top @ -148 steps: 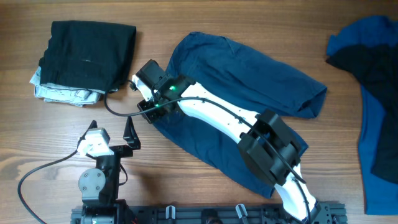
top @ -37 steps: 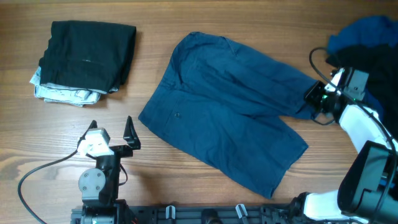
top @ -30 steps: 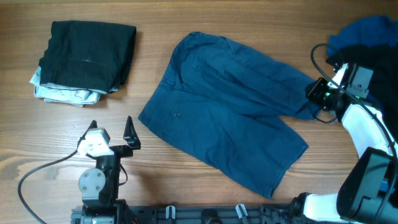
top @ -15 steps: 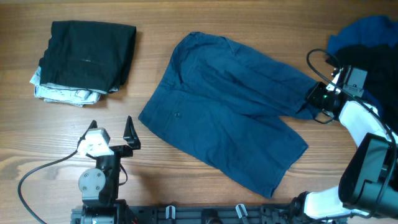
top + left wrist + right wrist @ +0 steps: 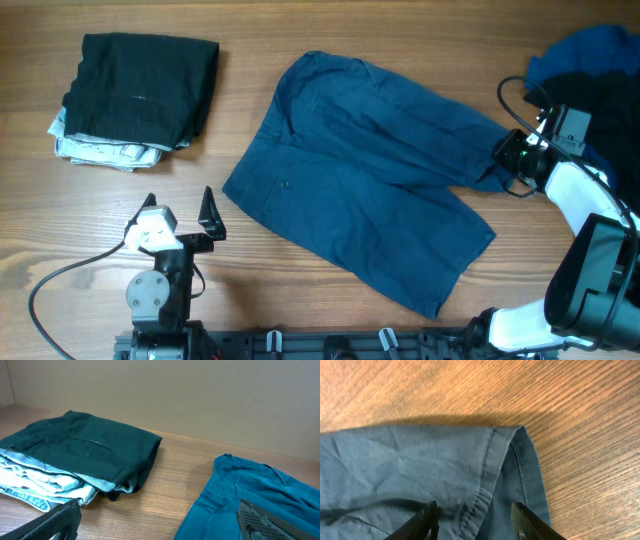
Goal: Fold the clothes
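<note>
Navy shorts (image 5: 360, 200) lie spread on the table (image 5: 300, 30); right end effector (image 5: 473, 512) parted over their hem, left end effector (image 5: 180, 208) released nearby.

1. The overhead view looks straight down on the desk (image 5: 330, 30) from well above; the arm bases (image 5: 150, 296) line the frame's lower edge
2. The left wrist view sits low, facing level across the desk toward a plain wall (image 5: 200, 395), fingers (image 5: 52, 521) of the left gripper (image 5: 159, 506) in the lower corners
3. The right wrist view looks steeply down, very near, on a leg hem of the navy trousers (image 5: 420, 470), right gripper (image 5: 473, 508) at the lower edge
4. Overhead and left wrist share the folded stack (image 5: 135, 95) and the trousers' waistband end; overhead and right wrist share that hem
</note>
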